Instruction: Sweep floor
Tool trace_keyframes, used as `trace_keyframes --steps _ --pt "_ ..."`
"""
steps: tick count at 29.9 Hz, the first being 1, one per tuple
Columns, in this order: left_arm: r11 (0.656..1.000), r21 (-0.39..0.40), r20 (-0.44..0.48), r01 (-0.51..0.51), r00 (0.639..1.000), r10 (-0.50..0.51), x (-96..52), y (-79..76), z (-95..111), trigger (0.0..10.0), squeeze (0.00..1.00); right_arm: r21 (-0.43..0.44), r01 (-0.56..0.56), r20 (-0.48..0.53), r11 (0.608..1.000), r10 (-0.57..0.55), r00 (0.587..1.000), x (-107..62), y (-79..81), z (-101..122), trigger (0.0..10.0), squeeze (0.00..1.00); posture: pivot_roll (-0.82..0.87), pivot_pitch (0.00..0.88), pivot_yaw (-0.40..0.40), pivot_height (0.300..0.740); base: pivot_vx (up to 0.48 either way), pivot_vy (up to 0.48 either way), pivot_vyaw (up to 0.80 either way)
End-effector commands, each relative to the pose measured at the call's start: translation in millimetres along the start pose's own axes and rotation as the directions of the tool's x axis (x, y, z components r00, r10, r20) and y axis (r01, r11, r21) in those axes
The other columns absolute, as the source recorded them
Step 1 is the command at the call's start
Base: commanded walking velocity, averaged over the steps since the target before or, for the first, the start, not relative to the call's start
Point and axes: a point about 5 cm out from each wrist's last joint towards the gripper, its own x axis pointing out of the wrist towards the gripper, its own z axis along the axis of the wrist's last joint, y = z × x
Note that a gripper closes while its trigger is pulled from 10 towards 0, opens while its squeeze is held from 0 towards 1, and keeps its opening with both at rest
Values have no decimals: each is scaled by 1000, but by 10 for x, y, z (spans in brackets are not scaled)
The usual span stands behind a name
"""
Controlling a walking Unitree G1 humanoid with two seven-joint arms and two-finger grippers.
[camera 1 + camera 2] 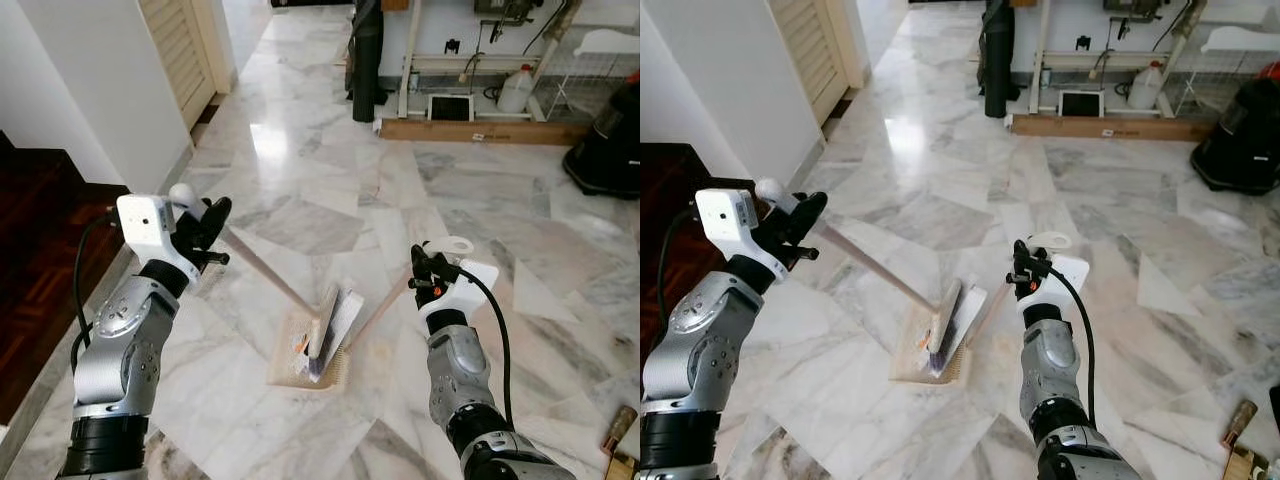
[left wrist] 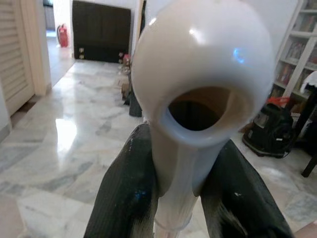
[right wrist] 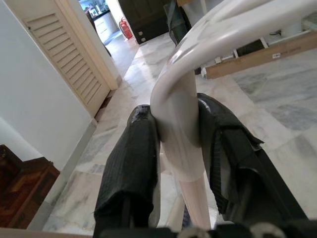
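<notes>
Two fingers (image 1: 205, 232) (image 1: 425, 268) pairs clamp one broom (image 1: 275, 280), one dustpan (image 1: 335, 318).

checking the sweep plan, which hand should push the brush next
Left. The left hand is shut on the broom handle, whose brush already sits in the dustpan. The right hand is shut on the dustpan handle, so it should steady it.

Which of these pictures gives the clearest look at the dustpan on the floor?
The left eye view: the dustpan lies whole on the marble floor, the brush resting in it. The right eye view shows much the same. The right wrist view catches just its white handle top in the right end effector.
</notes>
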Motion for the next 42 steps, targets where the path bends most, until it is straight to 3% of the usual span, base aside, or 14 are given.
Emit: trace_keyframes --steps 1,12,17,21,28,31,42 --pt "998 62 60 20 998 -24 30 -16 203 10000 0 28 -30 36 999 29 999 80 92 86 10000 0 63 0 55 740 0 0 0" --pt "984 167 -35 55 998 -50 -39 1 124 10000 0 15 -12 31 1000 11 999 86 53 94 10000 0 59 0 51 740 0 0 0" --pt "971 234 4 -42 999 42 -28 128 187 10000 0 -2 -3 29 1000 3 1000 86 28 101 10000 0 62 0 50 740 0 0 0" --pt "941 326 -6 -93 995 101 -39 179 124 10000 0 -18 9 30 1000 -8 1000 84 13 104 10000 0 62 0 50 740 0 0 0" --pt "937 348 -113 28 994 12 -88 59 -47 10000 0 -37 26 44 999 -25 999 104 -22 150 10000 0 55 9 46 740 0 0 0" --pt "941 322 -178 109 983 -53 -110 -9 -134 10000 0 -40 30 45 999 -28 999 107 -31 156 10000 0 57 7 45 740 0 0 0" --pt "945 264 -238 194 962 -131 -159 -113 -242 10000 0 -52 36 51 998 -33 998 118 -33 175 10000 0 57 9 43 740 0 0 0"
